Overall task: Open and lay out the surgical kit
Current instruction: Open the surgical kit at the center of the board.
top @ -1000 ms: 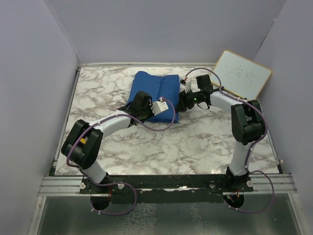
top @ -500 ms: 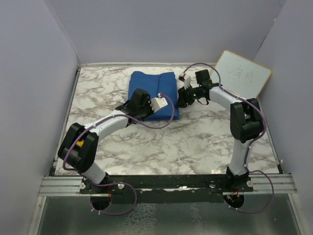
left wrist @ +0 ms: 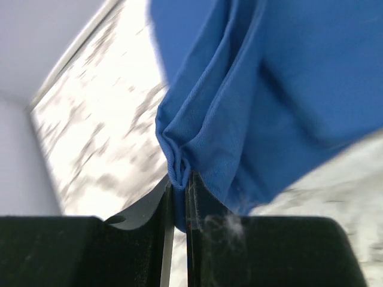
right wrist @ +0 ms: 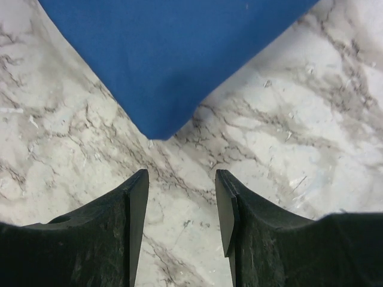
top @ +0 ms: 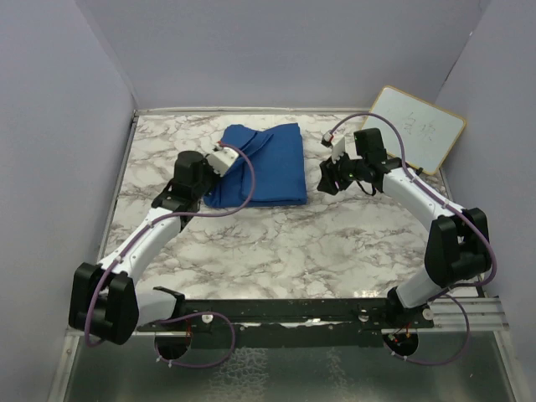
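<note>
Blue cloth wrap (top: 266, 159) lies folded on the marble table (top: 335, 243), far centre. Left gripper (left wrist: 179, 182) pinched tight on a bunched fold at its left edge. Right gripper (right wrist: 179, 191): jaws apart, empty, over bare marble just off the wrap's corner.

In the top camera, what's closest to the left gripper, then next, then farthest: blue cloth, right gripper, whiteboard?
1. Blue cloth: its left corner is pinched in the left gripper.
2. Right gripper: just off the cloth's right edge.
3. Whiteboard: far right corner.
</note>
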Controlling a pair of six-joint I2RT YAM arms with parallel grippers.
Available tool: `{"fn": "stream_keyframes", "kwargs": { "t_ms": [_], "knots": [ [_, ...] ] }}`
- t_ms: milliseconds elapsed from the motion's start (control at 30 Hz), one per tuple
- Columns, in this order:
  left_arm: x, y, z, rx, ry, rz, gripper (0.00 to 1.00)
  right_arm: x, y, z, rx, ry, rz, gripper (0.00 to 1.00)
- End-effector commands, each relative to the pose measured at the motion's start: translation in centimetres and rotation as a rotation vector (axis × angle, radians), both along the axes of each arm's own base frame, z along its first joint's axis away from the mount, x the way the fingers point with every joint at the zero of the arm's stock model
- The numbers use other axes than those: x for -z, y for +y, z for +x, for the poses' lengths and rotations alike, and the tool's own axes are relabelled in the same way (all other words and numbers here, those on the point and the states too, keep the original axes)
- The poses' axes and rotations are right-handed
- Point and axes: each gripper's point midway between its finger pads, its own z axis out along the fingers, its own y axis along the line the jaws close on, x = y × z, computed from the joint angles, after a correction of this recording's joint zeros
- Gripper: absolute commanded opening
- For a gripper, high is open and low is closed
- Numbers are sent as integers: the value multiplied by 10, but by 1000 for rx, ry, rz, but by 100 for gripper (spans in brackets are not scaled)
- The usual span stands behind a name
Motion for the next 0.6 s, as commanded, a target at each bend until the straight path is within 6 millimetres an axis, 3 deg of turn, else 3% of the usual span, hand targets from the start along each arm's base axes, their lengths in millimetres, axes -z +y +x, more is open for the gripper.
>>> {"fn": "stream_keyframes", "kwargs": {
  "t_ms": [0,133,233,300,367,467,567],
  "knots": [
    [-30,111,0,-415,-165,81,11,8,-11,-5,23,-28,-55,49],
    [-4,193,-29,-664,-160,184,12,5,-9,-9,3,-42,-46,50],
    [36,229,-52,-770,-74,274,24,5,-6,-13,-16,-30,-32,50],
    [61,239,-64,-803,0,330,59,8,-4,-14,-26,-13,-25,50],
    [79,242,-69,-807,50,355,78,11,-2,-14,-40,3,-21,50],
    [91,241,-65,-801,72,347,97,13,2,-15,-60,15,-11,50],
    [94,235,-52,-779,85,318,99,6,9,-15,-92,2,14,50]
  ]
}}
